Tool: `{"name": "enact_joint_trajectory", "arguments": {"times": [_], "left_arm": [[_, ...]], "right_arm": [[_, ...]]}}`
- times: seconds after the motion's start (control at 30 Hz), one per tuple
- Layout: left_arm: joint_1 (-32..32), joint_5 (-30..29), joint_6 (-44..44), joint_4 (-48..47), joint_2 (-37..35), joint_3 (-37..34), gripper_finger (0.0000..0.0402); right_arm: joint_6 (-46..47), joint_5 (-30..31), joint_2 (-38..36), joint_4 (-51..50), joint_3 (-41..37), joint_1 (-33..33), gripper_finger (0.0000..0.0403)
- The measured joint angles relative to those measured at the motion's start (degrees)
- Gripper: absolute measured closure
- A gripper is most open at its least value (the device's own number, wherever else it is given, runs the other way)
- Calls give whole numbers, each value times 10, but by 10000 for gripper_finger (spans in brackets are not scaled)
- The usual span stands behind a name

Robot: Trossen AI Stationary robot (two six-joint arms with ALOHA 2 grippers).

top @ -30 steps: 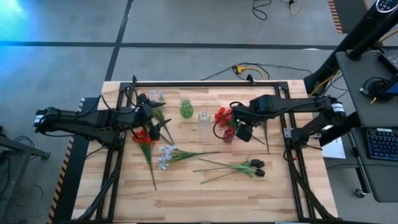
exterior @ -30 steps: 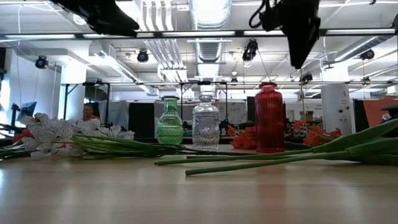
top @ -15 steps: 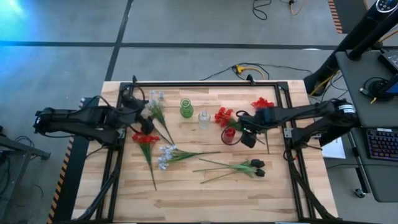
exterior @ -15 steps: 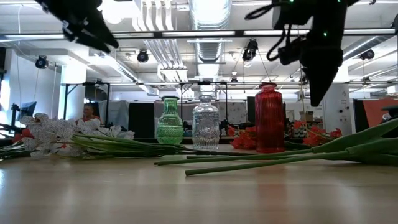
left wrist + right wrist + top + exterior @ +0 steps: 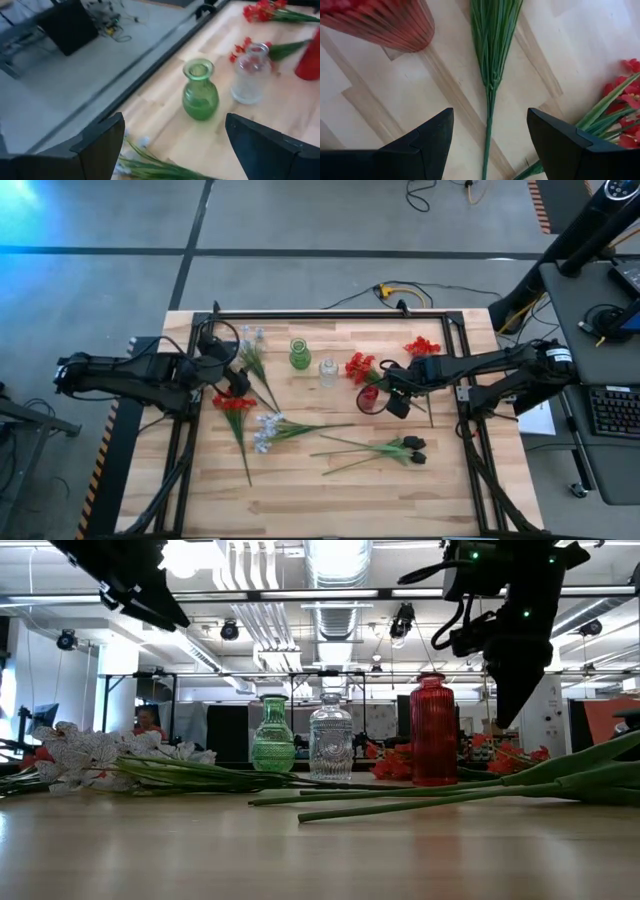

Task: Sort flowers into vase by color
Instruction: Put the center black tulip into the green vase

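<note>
Three vases stand in a row: green point(image 5: 300, 355), clear point(image 5: 328, 370) and red point(image 5: 368, 397). Red sprays point(image 5: 358, 365) lie on the table beside the red vase, farther right point(image 5: 422, 347) and at the left point(image 5: 232, 402). Blue-white sprays lie at the table's middle point(image 5: 268, 428) and near the left gripper point(image 5: 250, 343). Dark-bud stems point(image 5: 410, 448) lie toward the near edge. My left gripper point(image 5: 230, 372) hangs open in the air, facing the green vase point(image 5: 200, 90). My right gripper point(image 5: 397, 402) is open and points down right of the red vase point(image 5: 385, 22), above a green stem point(image 5: 492, 60).
The black frame rails point(image 5: 330, 313) run along the table's far edge and sides. Bare wood lies along the near edge point(image 5: 330, 500). In the low view the dark-bud stems point(image 5: 450, 795) lie across the foreground in front of the red vase point(image 5: 432, 730).
My right gripper has swung a little toward the table's right and near edge and come down beside the red vase, uncovering the red spray at the far right. My left gripper has drawn back toward the table's left edge, away from the sprays. No flower has moved.
</note>
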Motion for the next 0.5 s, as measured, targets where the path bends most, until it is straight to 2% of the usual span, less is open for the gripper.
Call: {"name": "enact_joint_trajectory", "arguments": {"times": [0.33,0.43,0.5], "left_arm": [[0,-30,13,17,2,-5,74],[0,-37,26,17,0,-5,74],[0,-42,34,19,-1,-2,74]], "right_arm": [[14,-6,-5,-14,0,-1,158],[50,-14,-7,-59,18,-2,158],[109,-10,-7,-101,35,-2,158]]}}
